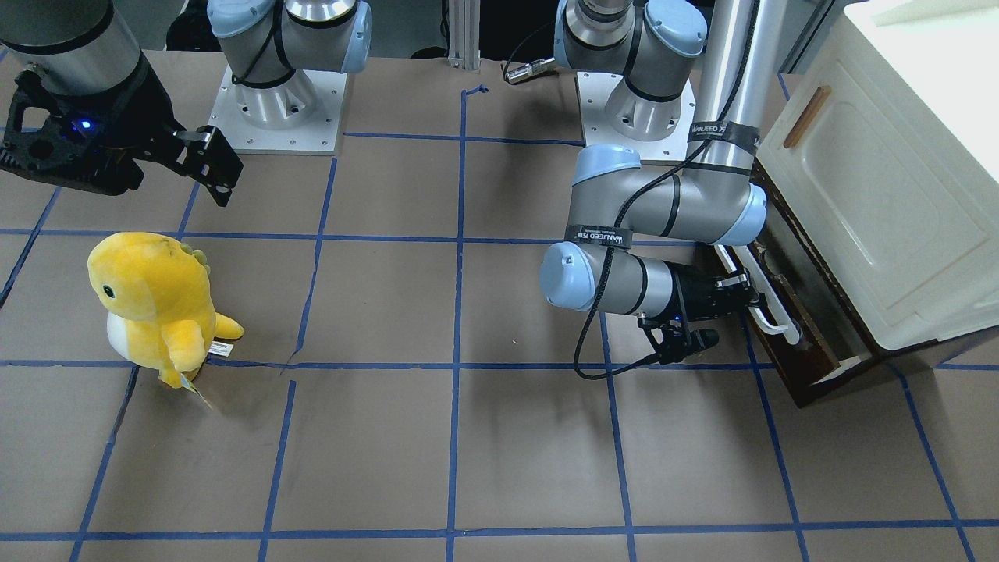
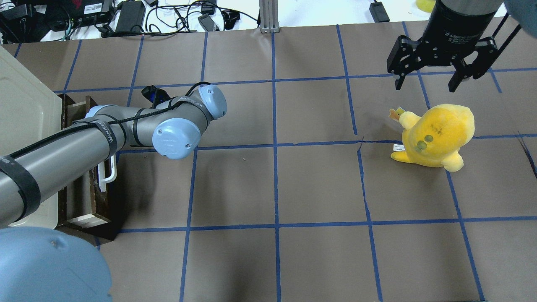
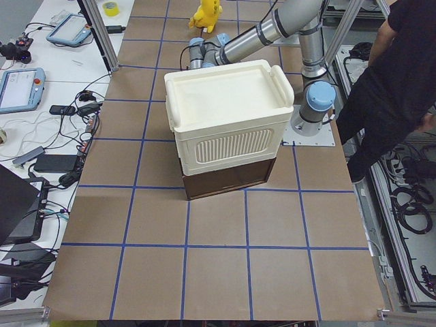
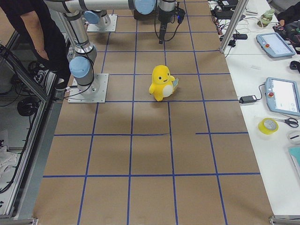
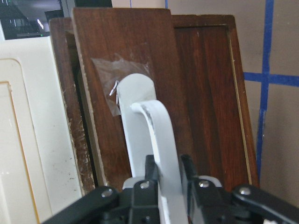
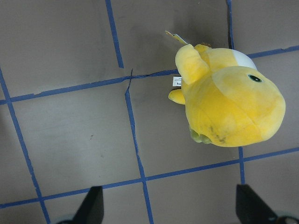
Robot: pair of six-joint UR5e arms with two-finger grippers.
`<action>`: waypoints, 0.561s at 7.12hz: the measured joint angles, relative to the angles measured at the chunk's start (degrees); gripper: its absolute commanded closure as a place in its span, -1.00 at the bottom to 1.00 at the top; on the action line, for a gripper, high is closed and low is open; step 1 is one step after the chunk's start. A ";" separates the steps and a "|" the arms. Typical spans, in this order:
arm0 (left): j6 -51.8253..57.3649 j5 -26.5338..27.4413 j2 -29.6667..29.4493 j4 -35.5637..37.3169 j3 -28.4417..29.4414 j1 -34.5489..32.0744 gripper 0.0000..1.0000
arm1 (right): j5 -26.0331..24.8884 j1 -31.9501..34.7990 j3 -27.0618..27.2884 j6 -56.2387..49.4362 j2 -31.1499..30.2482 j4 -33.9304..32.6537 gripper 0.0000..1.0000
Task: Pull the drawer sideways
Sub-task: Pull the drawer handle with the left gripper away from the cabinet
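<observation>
The drawer (image 1: 815, 375) has a dark brown wooden front and a long white bar handle (image 1: 776, 320). It sits under a cream cabinet and stands partly pulled out, with pale inner sides showing (image 2: 84, 218). My left gripper (image 1: 737, 293) is shut on the handle; the left wrist view shows the fingers (image 5: 140, 189) clamped around the white bar (image 5: 149, 116) in front of the drawer front (image 5: 126, 56). In the overhead view the arm hides this gripper. My right gripper (image 2: 424, 86) is open and empty, held high above the table near a plush toy.
The cream cabinet (image 1: 874, 195) with a small wooden handle stands on the table over the drawer. A yellow plush toy (image 1: 156, 304) stands on the table under my right gripper (image 6: 170, 210). A person (image 3: 395, 68) stands beside the robot bases.
</observation>
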 measured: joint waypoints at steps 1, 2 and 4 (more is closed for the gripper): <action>0.03 -0.26 -0.01 -0.04 0.29 -0.42 0.81 | 0.00 0.00 0.00 0.00 0.00 0.00 -1.00; 0.07 -0.82 -0.01 -0.06 0.61 -0.63 0.81 | 0.00 0.00 0.00 0.00 0.00 0.00 -1.00; 0.10 -1.50 -0.21 -0.07 1.19 -1.08 0.81 | 0.00 0.00 0.00 0.00 0.00 0.00 -1.00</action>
